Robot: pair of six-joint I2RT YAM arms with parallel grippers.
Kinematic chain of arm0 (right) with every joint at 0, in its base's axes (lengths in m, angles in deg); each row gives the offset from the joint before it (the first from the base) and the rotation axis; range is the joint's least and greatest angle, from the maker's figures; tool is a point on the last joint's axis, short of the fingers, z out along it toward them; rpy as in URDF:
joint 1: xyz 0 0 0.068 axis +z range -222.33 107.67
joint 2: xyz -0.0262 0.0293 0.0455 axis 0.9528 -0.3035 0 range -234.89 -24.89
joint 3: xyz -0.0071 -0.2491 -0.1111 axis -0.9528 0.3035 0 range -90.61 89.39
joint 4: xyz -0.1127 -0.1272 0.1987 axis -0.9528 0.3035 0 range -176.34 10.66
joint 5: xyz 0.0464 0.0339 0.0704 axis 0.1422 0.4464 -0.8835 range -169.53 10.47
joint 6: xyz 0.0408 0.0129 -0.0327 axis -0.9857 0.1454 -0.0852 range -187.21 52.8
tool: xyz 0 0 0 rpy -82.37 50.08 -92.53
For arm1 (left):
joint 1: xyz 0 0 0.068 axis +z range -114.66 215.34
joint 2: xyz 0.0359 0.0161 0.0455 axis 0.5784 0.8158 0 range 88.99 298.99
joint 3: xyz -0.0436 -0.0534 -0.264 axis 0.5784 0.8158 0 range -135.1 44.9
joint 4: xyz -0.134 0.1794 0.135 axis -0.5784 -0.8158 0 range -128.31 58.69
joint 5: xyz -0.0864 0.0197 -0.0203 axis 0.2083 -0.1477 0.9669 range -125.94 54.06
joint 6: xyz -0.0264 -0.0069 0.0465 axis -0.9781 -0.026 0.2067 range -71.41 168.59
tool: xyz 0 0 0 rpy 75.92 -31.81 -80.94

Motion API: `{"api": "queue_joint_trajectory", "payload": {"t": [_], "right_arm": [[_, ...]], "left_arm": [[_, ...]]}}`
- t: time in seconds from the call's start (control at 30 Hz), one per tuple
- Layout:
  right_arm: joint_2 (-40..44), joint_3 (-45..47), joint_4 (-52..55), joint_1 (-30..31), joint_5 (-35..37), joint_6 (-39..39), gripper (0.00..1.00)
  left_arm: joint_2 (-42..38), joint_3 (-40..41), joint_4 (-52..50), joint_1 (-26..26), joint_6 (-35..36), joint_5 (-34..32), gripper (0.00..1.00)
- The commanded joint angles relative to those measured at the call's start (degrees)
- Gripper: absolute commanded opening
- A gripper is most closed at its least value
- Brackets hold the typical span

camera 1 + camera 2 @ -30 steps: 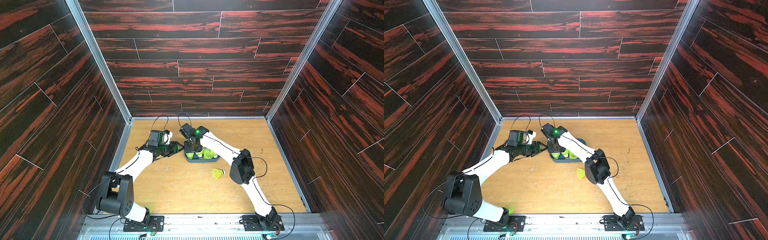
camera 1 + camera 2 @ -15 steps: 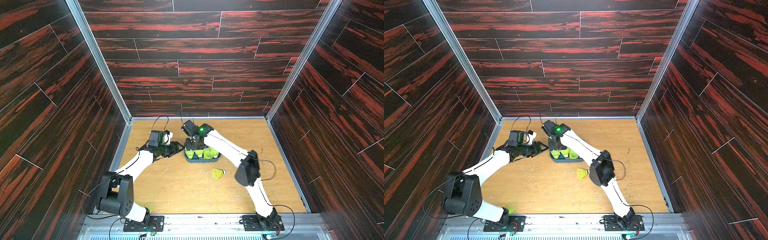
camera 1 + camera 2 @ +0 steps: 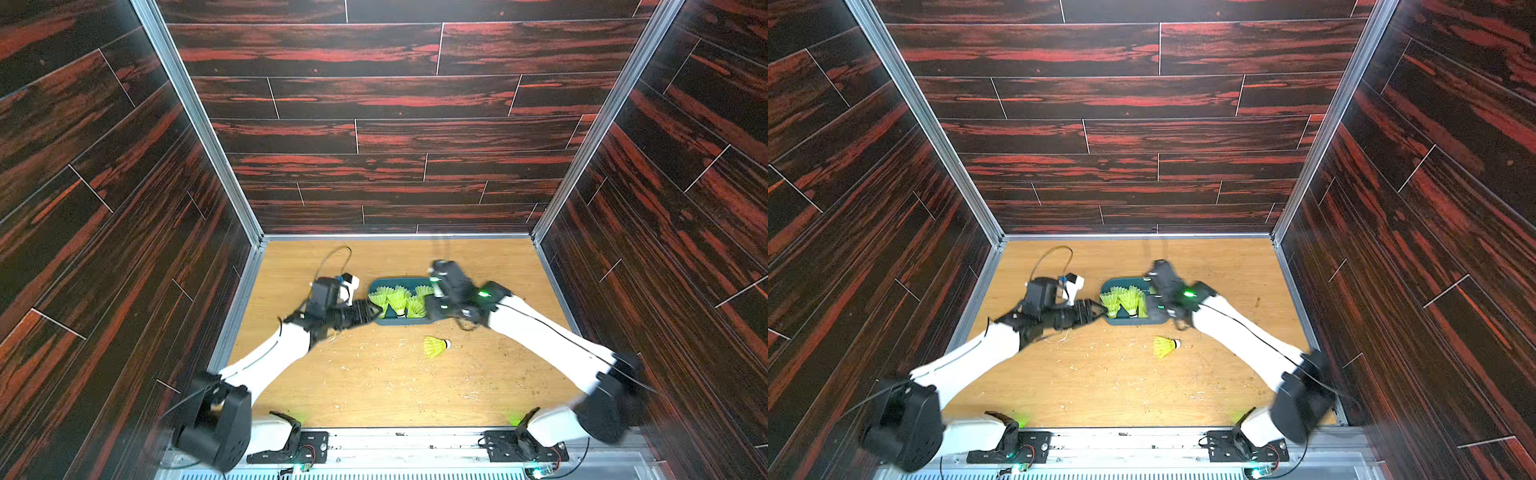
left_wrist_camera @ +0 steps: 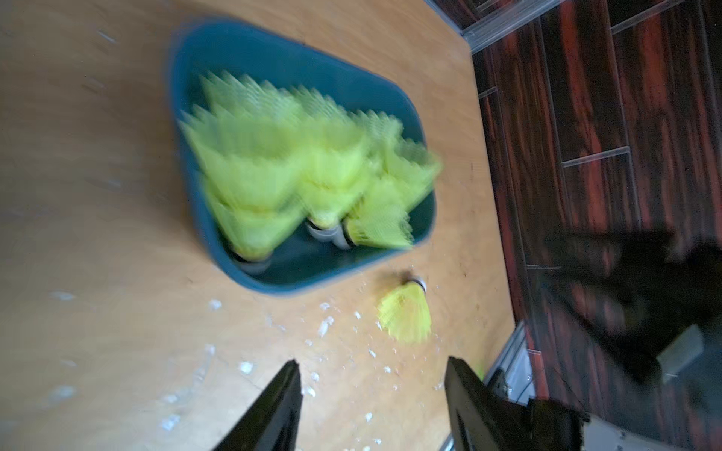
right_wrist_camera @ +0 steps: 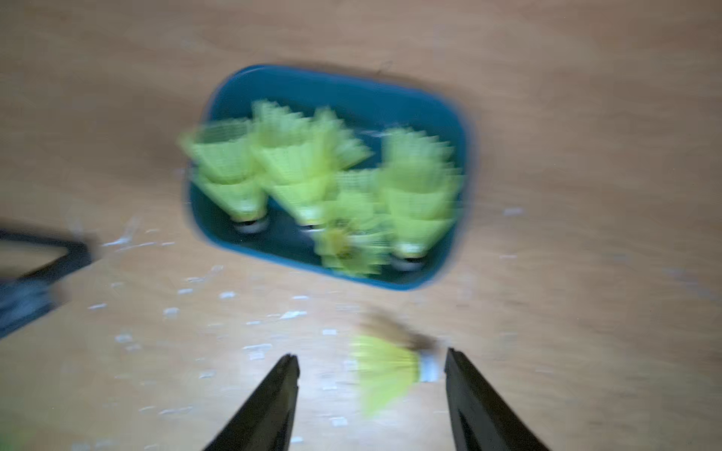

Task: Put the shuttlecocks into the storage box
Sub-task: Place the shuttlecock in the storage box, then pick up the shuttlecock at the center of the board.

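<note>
Dark red-streaked plank walls (image 3: 374, 124) enclose a light wooden tabletop (image 3: 374, 386), seen from above in both top views. I read the scene as follows.

(a) Storage box (image 3: 399, 322): a teal tub standing on the far half of the table, about midway between the two arms. It also shows in the left wrist view (image 4: 273, 47) and the right wrist view (image 5: 332, 84), both blurred.

(b) Shuttlecocks (image 3: 398, 300): neon yellow-green skirts nested in short stacks inside the box, with their cork tips toward its near wall. The right wrist view shows about three stacks (image 5: 297, 172) and one loose piece among them.

(c) Lone shuttlecock (image 3: 434, 346): lies on its side on the bare table, near the box but apart from it, on the side toward the arm bases. Its cork points to the robot's right.

(d) Left gripper (image 4: 371, 361): jaws spread, with nothing between them. In both top views its tips (image 3: 374, 311) sit at the left end of the box; I cannot tell whether they touch it.

(e) Right gripper (image 5: 371, 357): jaws spread and holding nothing, hanging over the right end of the box in both top views, motion-blurred.

(f) White flecks (image 4: 324, 326): scattered on the table in front of the box.
</note>
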Motion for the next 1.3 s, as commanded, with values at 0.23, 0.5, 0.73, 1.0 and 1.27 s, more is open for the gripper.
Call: {"api": "queue_joint_trajectory", "payload": {"t": [0.23, 0.5, 0.73, 1.0, 1.27], "right_arm": [[7.5, 12.3, -11.3, -9.0, -13.5, 23.5, 0.68], [9.7, 21.6, -12.2, -9.1, -12.5, 42.6, 0.63], [11.6, 28.9, -13.9, -9.0, -13.6, 59.5, 0.63], [6.2, 32.0, -19.5, -9.2, -18.4, 66.2, 0.65], [3.3, 34.9, -24.1, -9.2, -19.2, 69.5, 0.65]], "left_arm": [[-4.2, 6.2, 9.6, -7.1, -3.4, -7.8, 0.63], [-2.1, 6.9, 11.3, -11.3, -1.1, -7.4, 0.63], [-2.6, 7.8, 11.0, -12.5, 0.0, -6.7, 0.63], [-6.0, 9.2, 9.7, -12.5, 0.6, -6.9, 0.63], [-10.0, 12.2, 9.7, -12.5, -0.8, -8.8, 0.63]]}}
